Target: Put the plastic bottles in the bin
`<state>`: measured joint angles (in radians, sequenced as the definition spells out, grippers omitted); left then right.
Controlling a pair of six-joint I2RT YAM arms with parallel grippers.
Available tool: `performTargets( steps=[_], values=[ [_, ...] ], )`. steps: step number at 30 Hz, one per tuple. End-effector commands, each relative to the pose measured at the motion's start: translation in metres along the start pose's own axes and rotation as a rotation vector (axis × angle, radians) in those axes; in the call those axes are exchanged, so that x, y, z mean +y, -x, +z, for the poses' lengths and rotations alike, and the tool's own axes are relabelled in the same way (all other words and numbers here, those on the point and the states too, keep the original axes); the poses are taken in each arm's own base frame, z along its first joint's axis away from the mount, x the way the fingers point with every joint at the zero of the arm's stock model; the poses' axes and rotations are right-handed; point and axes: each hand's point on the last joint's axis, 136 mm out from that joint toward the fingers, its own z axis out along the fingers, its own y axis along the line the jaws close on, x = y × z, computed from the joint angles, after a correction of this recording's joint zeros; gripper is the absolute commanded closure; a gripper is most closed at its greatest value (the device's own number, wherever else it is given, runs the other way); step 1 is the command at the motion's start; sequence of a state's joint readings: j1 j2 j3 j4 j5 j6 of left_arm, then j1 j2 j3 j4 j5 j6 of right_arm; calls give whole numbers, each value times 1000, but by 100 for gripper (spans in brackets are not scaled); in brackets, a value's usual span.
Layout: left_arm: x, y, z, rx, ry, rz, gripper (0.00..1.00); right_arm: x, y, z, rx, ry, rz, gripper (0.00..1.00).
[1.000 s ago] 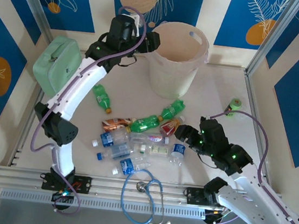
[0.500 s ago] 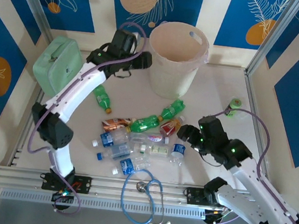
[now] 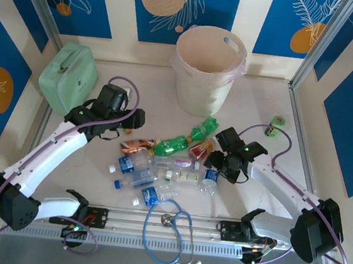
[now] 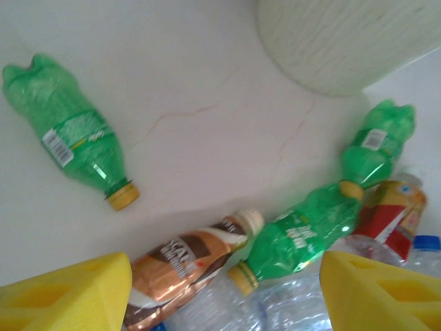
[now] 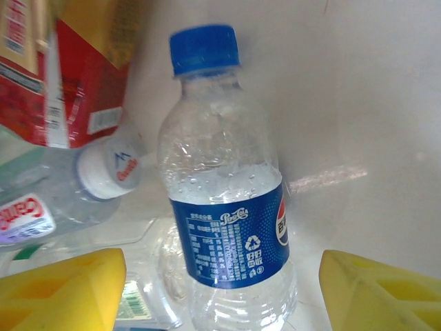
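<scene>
The cream-white bin (image 3: 208,71) stands at the back centre; its wall (image 4: 351,41) fills the top right of the left wrist view. The plastic bottles lie in a pile (image 3: 159,165) at mid table. My left gripper (image 3: 133,119) hangs open (image 4: 224,296) above a brown-labelled bottle (image 4: 182,265) and a green one (image 4: 303,238). Another green bottle (image 4: 76,138) lies apart to the left. My right gripper (image 3: 216,163) is open (image 5: 220,289), its yellow fingers either side of a clear blue-capped bottle (image 5: 224,207) without touching it. A red-labelled bottle (image 5: 62,76) lies beside it.
A mint-green case (image 3: 67,77) sits at the back left. A small green cylinder (image 3: 275,125) lies at the right. A blue stethoscope (image 3: 167,231) hangs over the front rail. Blue patterned walls close in the table.
My left arm has swung from beside the bin down to the left side of the bottle pile. My right gripper has shifted closer over the blue-labelled bottle.
</scene>
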<state>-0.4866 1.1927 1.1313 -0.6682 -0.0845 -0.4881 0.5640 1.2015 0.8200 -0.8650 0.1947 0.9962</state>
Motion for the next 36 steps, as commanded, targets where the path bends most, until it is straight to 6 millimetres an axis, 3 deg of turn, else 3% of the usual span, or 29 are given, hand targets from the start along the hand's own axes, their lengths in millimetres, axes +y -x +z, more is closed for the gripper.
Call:
performTargets(
  steps=[1, 10, 23, 31, 36],
  values=[
    [9, 3, -1, -42, 7, -6, 28, -6, -15, 16, 71, -44, 18, 25],
    [30, -22, 18, 29, 28, -56, 30, -9, -17, 41, 126, -99, 36, 25],
    [31, -27, 26, 47, 14, -84, 30, -13, -11, 54, 146, -118, 51, 33],
    [35, -34, 33, 60, 21, -106, 31, -10, -9, 38, 88, -66, 26, 36],
    [36, -36, 36, 67, 26, -119, 31, -3, -12, 14, 26, 2, -31, 37]
  ],
)
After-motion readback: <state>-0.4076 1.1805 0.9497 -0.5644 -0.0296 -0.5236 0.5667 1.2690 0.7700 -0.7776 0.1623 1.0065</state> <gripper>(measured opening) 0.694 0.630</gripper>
